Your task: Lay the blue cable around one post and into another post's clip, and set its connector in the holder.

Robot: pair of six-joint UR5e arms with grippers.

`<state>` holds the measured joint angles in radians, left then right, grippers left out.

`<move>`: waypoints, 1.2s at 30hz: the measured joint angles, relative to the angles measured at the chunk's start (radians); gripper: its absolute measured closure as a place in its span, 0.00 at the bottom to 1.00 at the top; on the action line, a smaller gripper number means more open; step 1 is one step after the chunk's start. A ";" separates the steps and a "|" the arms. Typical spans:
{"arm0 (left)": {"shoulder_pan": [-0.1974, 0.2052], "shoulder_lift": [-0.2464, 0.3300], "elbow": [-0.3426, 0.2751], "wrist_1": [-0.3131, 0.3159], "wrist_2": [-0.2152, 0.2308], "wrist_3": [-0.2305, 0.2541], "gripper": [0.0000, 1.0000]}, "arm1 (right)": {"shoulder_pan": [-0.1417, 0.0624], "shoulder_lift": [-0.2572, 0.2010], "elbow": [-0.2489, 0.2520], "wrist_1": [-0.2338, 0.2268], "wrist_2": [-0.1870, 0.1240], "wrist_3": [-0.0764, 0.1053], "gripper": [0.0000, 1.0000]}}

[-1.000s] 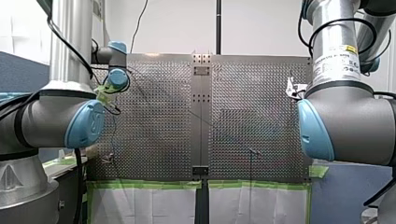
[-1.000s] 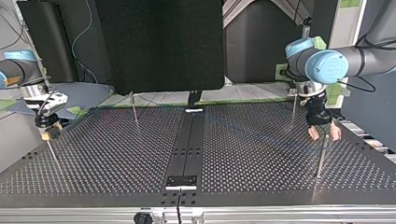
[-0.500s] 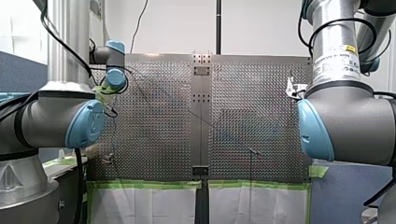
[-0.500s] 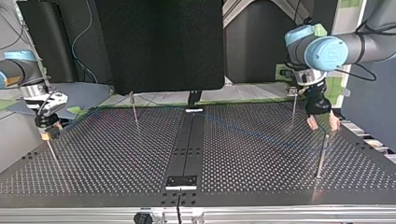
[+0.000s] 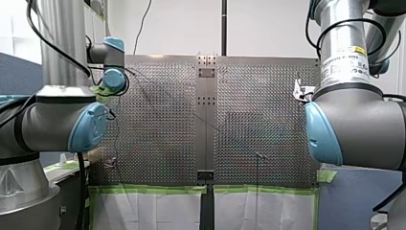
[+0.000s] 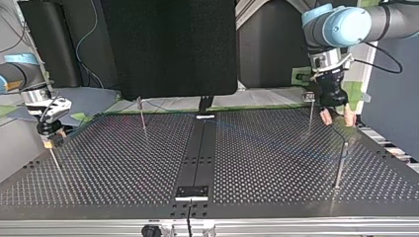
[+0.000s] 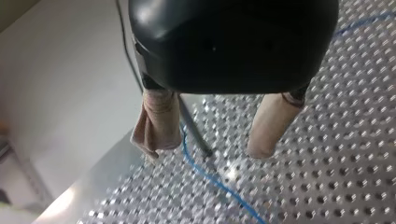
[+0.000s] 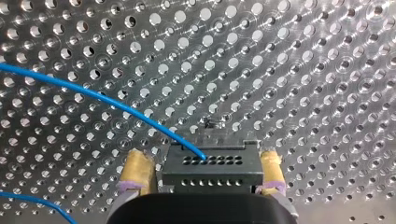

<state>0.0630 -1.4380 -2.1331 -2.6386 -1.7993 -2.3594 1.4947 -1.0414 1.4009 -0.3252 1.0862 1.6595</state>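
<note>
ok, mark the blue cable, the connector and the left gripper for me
blue cable [image 8: 98,96]: right wrist view, middle of its visible curve.
connector [image 8: 210,170]: right wrist view, middle of its black face.
left gripper [image 7: 208,149]: left wrist view, midway between its fingertips.

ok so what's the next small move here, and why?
Probably my right arm should start easing the connector toward its holder. My left gripper is open and holds nothing. The blue cable lies on the table beside the post under it, so that end looks laid. My right gripper is shut on the connector. I cannot tell which fitting is the holder.
</note>
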 joint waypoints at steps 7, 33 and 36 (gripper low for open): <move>-0.002 0.026 -0.061 0.019 0.024 0.061 0.00 | 0.000 0.000 0.000 0.000 0.000 0.000 0.00; -0.120 0.003 -0.132 -0.075 0.153 0.289 0.00 | 0.000 0.000 0.000 0.000 0.000 0.000 0.00; -0.145 -0.021 -0.125 -0.075 0.149 0.315 0.00 | 0.000 0.000 0.000 0.000 0.000 0.000 0.00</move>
<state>-0.0824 -1.4588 -2.2581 -2.7137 -1.6507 -2.0444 1.4947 -1.0414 1.4008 -0.3252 1.0862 1.6596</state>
